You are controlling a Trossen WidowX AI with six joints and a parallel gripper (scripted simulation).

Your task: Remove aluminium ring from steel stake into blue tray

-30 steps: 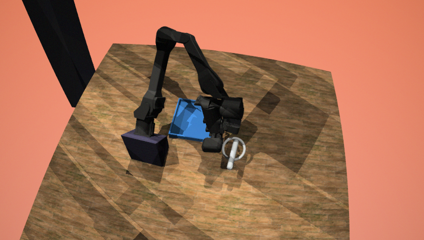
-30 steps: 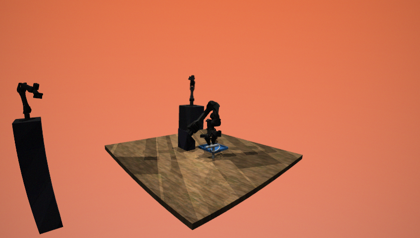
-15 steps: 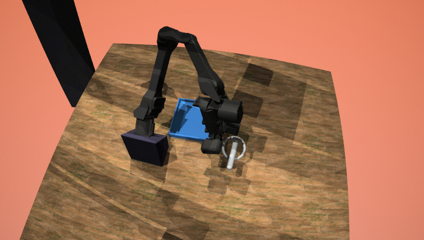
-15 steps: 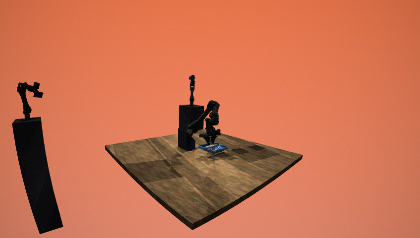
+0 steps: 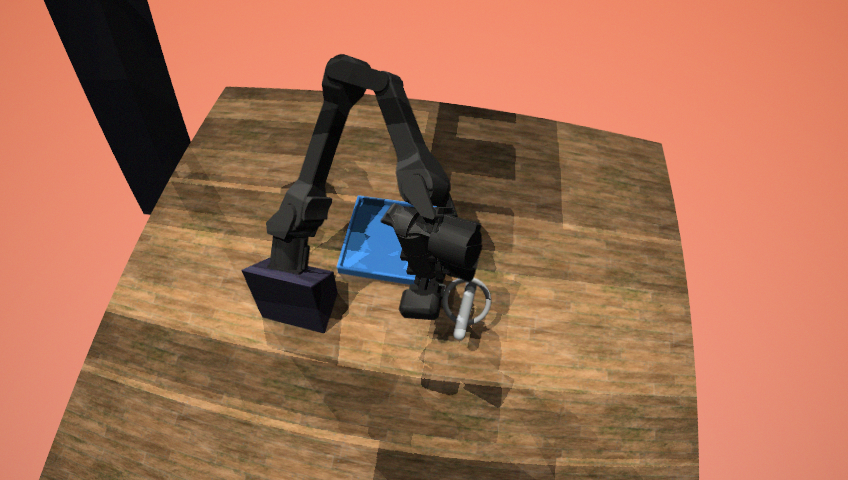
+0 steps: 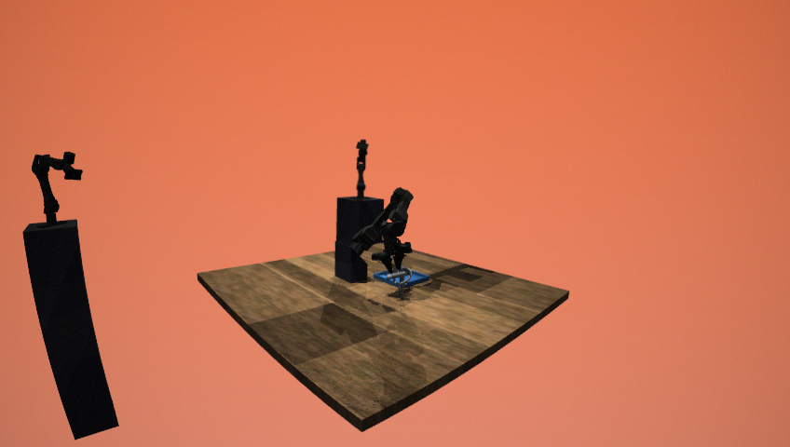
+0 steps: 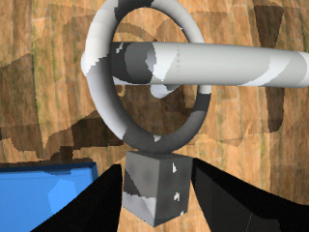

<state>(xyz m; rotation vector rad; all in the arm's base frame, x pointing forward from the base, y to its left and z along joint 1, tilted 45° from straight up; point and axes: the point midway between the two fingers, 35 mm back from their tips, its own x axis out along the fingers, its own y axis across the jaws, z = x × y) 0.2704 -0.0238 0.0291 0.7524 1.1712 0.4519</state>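
While its tab is pinched, ring: the ring point(image 5: 489, 303) point(image 6: 410, 275) point(image 7: 99, 92) is raised and tilted, around the steel crossbar point(image 5: 464, 312) point(image 6: 395, 274) point(image 7: 217, 65).
Gripper: the gripper point(image 5: 450, 284) point(image 6: 397, 269) point(image 7: 156, 168) is clamped on the square tab point(image 7: 156, 184), one finger each side.
Stake: its post point(image 6: 401, 291) stands on the wooden table point(image 5: 595, 356) point(image 6: 470, 331) point(image 7: 53, 111).
Tray: the blue tray point(image 5: 376, 276) point(image 6: 424, 279) point(image 7: 48, 169) lies near the stake; the ring is outside it.
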